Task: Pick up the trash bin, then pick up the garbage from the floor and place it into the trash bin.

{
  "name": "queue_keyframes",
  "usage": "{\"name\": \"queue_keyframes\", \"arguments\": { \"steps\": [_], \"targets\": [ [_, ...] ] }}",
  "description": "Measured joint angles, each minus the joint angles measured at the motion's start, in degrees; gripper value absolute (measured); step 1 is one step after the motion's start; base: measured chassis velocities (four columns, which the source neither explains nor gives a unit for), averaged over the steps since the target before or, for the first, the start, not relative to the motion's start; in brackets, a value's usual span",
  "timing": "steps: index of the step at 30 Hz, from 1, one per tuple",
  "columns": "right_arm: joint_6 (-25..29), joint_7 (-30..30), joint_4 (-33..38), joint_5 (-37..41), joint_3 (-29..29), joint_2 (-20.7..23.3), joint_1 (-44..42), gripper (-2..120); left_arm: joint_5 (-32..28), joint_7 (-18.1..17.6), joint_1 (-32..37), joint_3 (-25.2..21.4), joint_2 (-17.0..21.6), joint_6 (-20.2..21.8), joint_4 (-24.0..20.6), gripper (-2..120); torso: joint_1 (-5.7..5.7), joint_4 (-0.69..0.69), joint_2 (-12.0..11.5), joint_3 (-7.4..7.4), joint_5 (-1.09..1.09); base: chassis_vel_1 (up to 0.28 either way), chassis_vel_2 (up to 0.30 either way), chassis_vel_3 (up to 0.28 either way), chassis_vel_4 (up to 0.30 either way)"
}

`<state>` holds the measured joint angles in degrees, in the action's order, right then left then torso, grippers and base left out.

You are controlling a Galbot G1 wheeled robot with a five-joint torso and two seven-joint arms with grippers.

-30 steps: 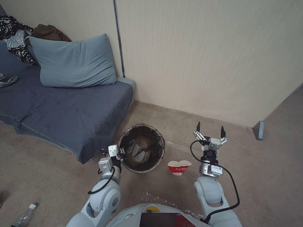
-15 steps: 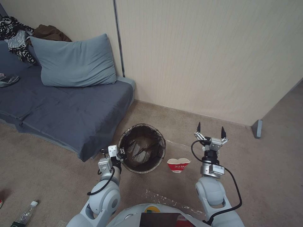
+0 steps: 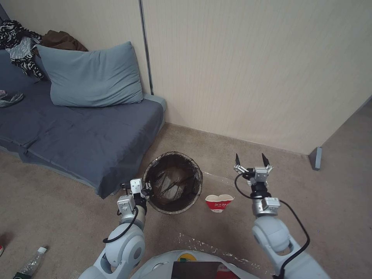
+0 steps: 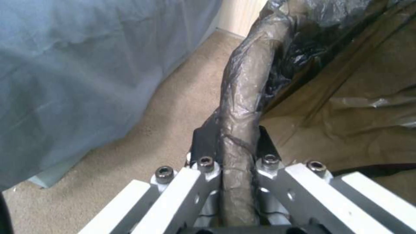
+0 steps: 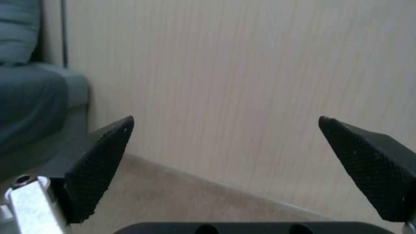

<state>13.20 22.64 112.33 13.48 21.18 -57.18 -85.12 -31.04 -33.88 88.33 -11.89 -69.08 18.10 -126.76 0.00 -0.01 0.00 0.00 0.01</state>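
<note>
Trash bin (image 3: 173,182) held above carpet just off the corner of the grey-blue sofa (image 3: 77,131), dark liner wrapped over rim, crumpled bag inside. Left gripper (image 3: 144,190) at the bin's sofa-side rim, clenched on the bag-covered rim (image 4: 240,130), one finger each side. Red-and-white paper cup (image 3: 219,202) on the floor just beside the bin, on its side away from the sofa. Right gripper (image 3: 250,158) beyond the cup from the bin, raised, fingers (image 5: 99,165) spread wide, nothing between, facing the beige wall (image 3: 252,69). Clear bottle (image 3: 31,264) on carpet well apart from the bin, on the sofa side.
</note>
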Motion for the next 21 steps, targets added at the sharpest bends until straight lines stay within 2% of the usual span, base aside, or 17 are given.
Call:
{"name": "queue_keyframes", "arguments": {
  "steps": [5,6,9,11,12,16,17,21],
  "targets": [
    [-2.0,-1.0,0.5,6.7,-2.0,7.2,0.3,100,-0.3,0.0,0.0,-0.1,0.6,-0.1,0.0,2,0.0,0.01,0.0,0.0,0.0,0.0,0.0,0.0,0.0],
    [-2.0,-1.0,0.5,6.7,-2.0,7.2,0.3,100,-0.3,0.0,0.0,-0.1,0.6,-0.1,0.0,2,0.0,0.01,0.0,0.0,0.0,0.0,0.0,0.0,0.0],
    [-2.7,-2.7,0.3,11.0,-3.9,13.0,0.4,100,-0.8,-0.2,-0.6,0.0,1.1,-0.1,0.1,2,0.0,0.0,0.0,0.0,0.01,0.0,0.0,0.0,0.0],
    [-2.7,-2.7,0.3,11.1,-3.9,13.2,0.4,100,-0.9,-0.2,-0.6,0.0,1.1,-0.1,0.2,2,0.0,0.0,0.0,0.0,0.01,0.0,0.0,0.0,0.0],
    [-2.8,-3.5,-0.1,12.3,-4.9,16.2,0.8,100,-1.1,-0.3,-0.9,0.2,1.3,0.0,0.3,2,0.0,0.0,0.0,0.0,-0.01,0.0,0.0,0.0,0.0],
    [-2.8,-3.7,-0.2,12.5,-5.0,16.5,0.8,100,-1.2,-0.3,-0.9,0.2,1.3,0.0,0.3,2,0.0,0.0,0.0,0.0,-0.01,0.0,0.0,0.0,0.0],
    [-2.8,-4.7,-0.7,13.7,-6.2,19.6,1.3,100,-1.4,-0.4,-1.1,0.3,1.5,0.0,0.5,2,0.0,0.0,0.0,0.0,0.0,0.0,0.0,0.0,0.0],
    [-2.8,-4.9,-0.9,13.9,-6.4,20.3,1.4,100,-1.4,-0.4,-1.2,0.3,1.6,0.0,0.6,2,0.0,0.01,0.0,0.0,0.0,0.0,0.0,0.0,0.0]
  ]
}}
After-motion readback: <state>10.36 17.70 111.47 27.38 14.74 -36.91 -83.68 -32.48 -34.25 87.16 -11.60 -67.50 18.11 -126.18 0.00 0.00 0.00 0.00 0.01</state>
